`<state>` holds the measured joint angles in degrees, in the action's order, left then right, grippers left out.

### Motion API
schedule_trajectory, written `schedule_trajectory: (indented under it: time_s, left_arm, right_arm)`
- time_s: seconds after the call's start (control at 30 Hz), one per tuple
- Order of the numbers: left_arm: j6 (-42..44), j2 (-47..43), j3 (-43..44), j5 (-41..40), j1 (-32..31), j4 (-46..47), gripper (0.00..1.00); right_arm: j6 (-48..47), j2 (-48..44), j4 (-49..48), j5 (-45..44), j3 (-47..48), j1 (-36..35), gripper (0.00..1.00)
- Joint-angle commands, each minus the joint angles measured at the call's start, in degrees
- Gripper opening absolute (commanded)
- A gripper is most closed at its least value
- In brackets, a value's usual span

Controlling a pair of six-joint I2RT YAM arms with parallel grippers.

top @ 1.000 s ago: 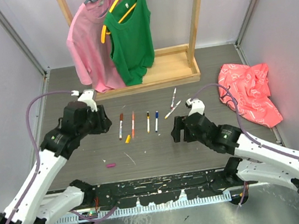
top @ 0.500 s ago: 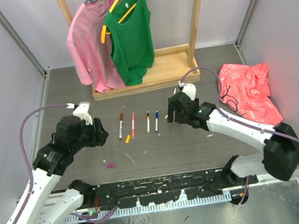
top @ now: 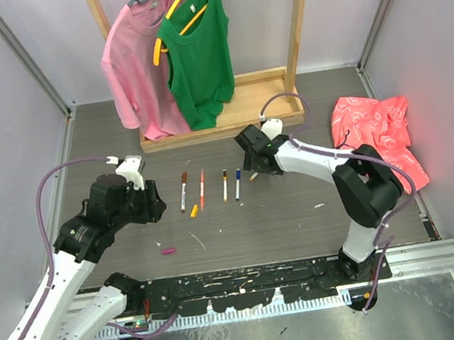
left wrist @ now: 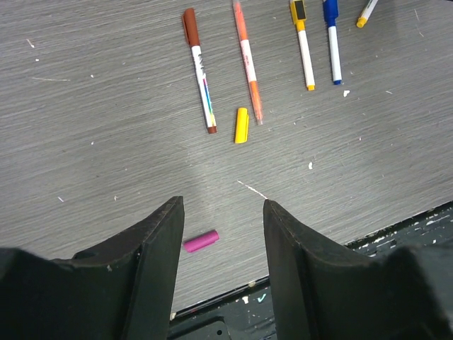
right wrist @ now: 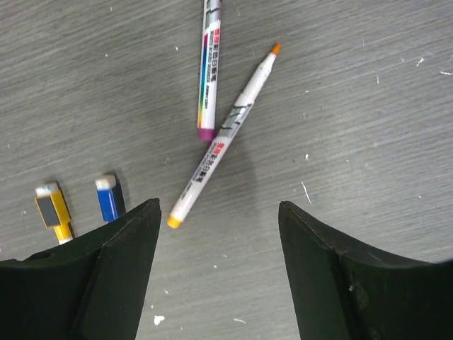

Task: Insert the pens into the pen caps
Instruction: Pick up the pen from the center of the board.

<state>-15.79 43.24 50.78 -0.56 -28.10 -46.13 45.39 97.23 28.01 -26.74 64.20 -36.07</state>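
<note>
- Overhead, a grey wood-grain table (top: 300, 210) is seen, enclosed by pale walls (top: 7, 167). A wooden rack (top: 237, 118) stands at the far side and carries a pink shirt (top: 136, 64) and a green top (top: 198, 56) on hangers. A red cloth (top: 379, 140) is crumpled at the right edge.
- Mid-table, four white-barrelled pens are laid side by side: a brown pen (top: 183, 191), an orange pen (top: 202, 189), a yellow pen (top: 225, 185) and a blue pen (top: 237, 184). A yellow cap (top: 194, 211) lies just beside the near ends of the first two. A magenta cap (top: 167, 250) lies apart, nearer the bases.
- The left gripper (top: 154, 204) is held left of the row. The right gripper (top: 251, 160) is held at the row's right end.
- From the left wrist, the left gripper (left wrist: 221, 234) is shown with jaws parted and nothing grasped. The magenta cap is seen on the table in the gap, close to one finger. The brown pen is shown capped.
- From the right wrist, the right gripper (right wrist: 219, 241) is likewise spread and grasps nothing. Ahead of it an uncapped orange-tipped pen (right wrist: 226, 131) lies slanted, just beside a magenta-ended pen (right wrist: 208, 71). The far ends of the yellow and blue pens are seen at the left.
</note>
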Motion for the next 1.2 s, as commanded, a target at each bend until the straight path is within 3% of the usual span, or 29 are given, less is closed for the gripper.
schedule_trajectory:
  time_s: [0.0,0.37,0.97,1.17]
  left_arm:
    - [0.63,-0.62,0.21,1.17,0.14,1.70,0.49]
    - [0.50,-0.79,0.19,0.91,0.15,1.57,0.47]
    - [0.32,-0.09,-0.01,0.85,0.15,1.66,0.47]
    - [0.32,0.22,0.03,0.91,0.10,1.74,0.47]
  right_arm:
    - [3.81,3.21,1.59,-5.36,5.40,0.32,0.72]
    - [4.19,10.13,2.19,-6.19,8.85,0.50,0.62]
    - [3.00,9.84,-0.58,-3.34,3.29,2.63,0.47]
    - [2.90,7.54,-0.59,-3.83,0.77,2.81,0.37]
